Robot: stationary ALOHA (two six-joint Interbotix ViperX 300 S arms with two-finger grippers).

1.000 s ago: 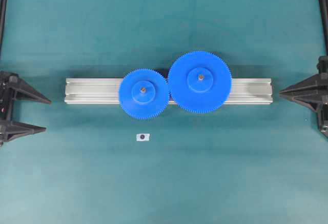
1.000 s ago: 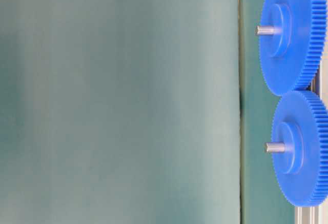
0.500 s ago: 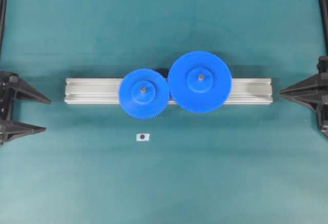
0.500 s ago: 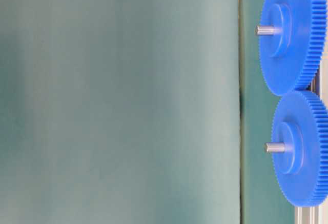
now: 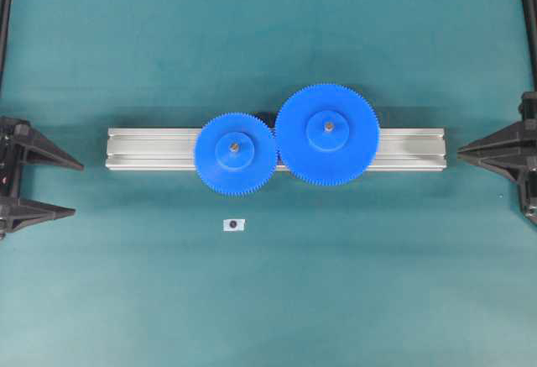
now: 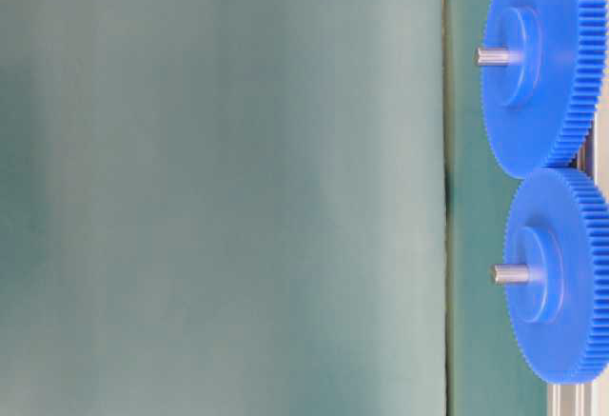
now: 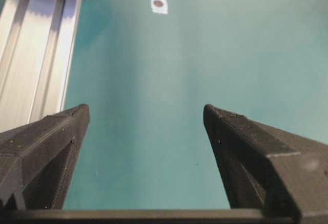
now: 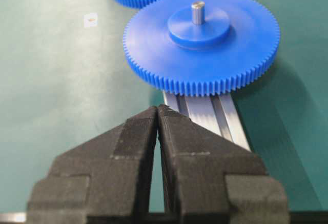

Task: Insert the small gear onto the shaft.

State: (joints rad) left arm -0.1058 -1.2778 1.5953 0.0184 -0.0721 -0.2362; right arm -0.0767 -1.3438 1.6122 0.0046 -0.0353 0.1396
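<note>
Your left gripper [image 7: 143,112] stands wide apart and holds nothing, at the left end of the aluminium rail [image 5: 151,149]; your right gripper [image 8: 157,112] is pinched together, empty, just off the rail's right end; the small gear [image 5: 236,150], a finely toothed blue disc with a raised round hub, sits on the rail with the shaft [image 5: 235,143] poking through its centre, teeth touching the larger gear [image 5: 327,134] on its right; a small white tag [image 5: 233,224] lies on the green mat [image 5: 268,300] just in front of the rail.

both grippers [image 7: 143,114] carry matte black, wedge-shaped jaws (finely textured, tapering to points).
</note>
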